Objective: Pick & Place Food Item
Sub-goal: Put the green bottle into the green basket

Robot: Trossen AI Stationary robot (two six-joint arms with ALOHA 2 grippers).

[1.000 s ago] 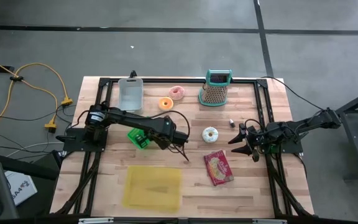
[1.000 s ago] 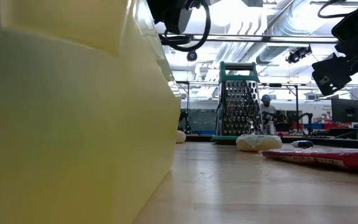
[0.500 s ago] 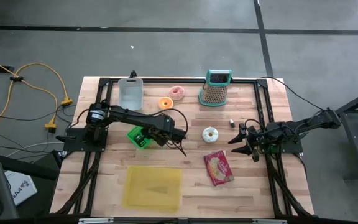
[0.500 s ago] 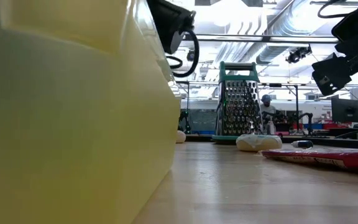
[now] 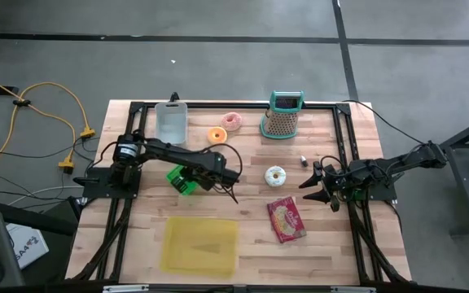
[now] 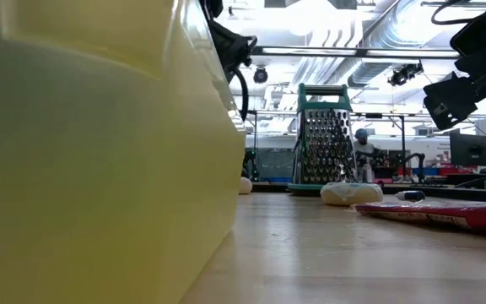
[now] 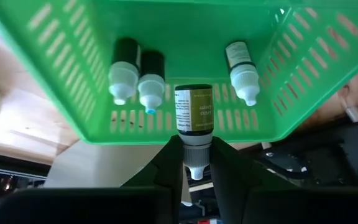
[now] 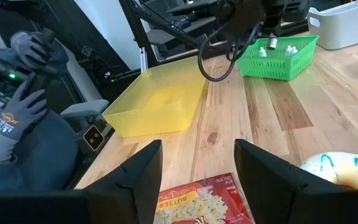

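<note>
My left gripper is shut on a small dark dropper bottle just above a green slotted basket. Three more white-capped bottles lie in that basket. In the high view the basket stands left of the table's middle, with the left gripper over its right part. A white-iced donut, a red popcorn packet, an orange donut and a pink donut lie on the table. My right gripper waits open at the right, holding nothing. My left gripper pinches the bottle at its white cap end between the two fingers. The fingers slant downward from above and lie along the bottle. Its dark body sticks out beyond the fingertips toward the basket's floor. The bottle hangs clear of the basket.
A yellow tray lies near the front edge and fills the low view's left. A white bin and a metal grater stand at the back. A person's gloved hands show beyond the table in the right wrist view.
My left gripper has sunk and gone a little toward the table's left edge, over the green basket, rolling slightly. It has stayed shut on the bottle, which travelled with it.
</note>
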